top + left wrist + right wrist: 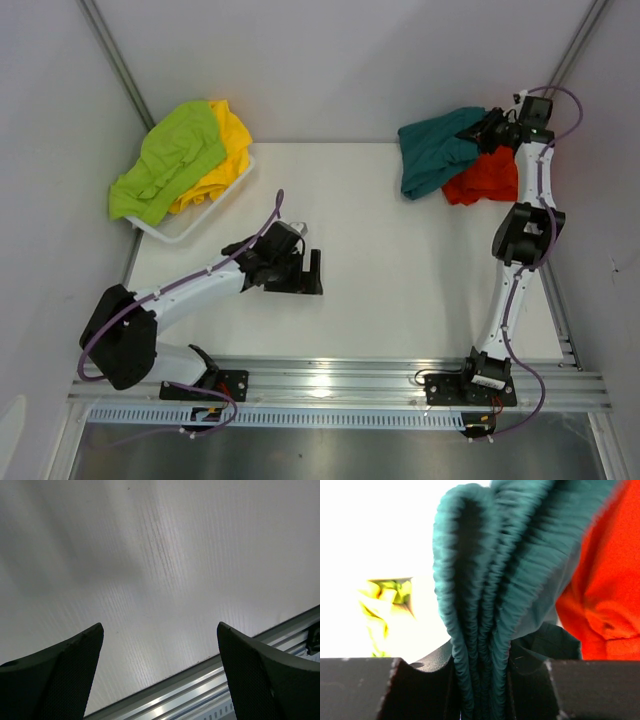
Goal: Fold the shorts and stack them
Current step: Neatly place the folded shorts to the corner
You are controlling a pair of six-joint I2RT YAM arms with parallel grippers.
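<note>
The right fingers [497, 128] are at the far right corner of the counter [400, 270], closed narrowly on the teal shorts [435, 150]. The right wrist view shows why the grip looks as it does. The elastic waistband is bunched into several ridged layers and pinched between the two fingers, so the whole garment hangs from one firm, thick edge, not from loose cloth that could slip. From that hold the teal fabric trails leftward across the counter. Whether all of it is lifted clear I cannot tell.

The orange shorts [490, 178] lie crumpled just beside and partly under the teal pair, touching it. My guess is that the teal pair is being drawn over them, further into the far right corner of the counter.

The lime green shorts [170, 160] and the yellow shorts [225, 150] are heaped together at the far left in a white basket [190, 228]. The green pair is on top and spills over the rim. They look unfolded, waiting their turn.

The left fingers [300, 275] are spread wide and hold nothing. They hang over bare counter near the left centre, well apart from every garment. This looks like a waiting position while the teal pair is put down at the far right.
</note>
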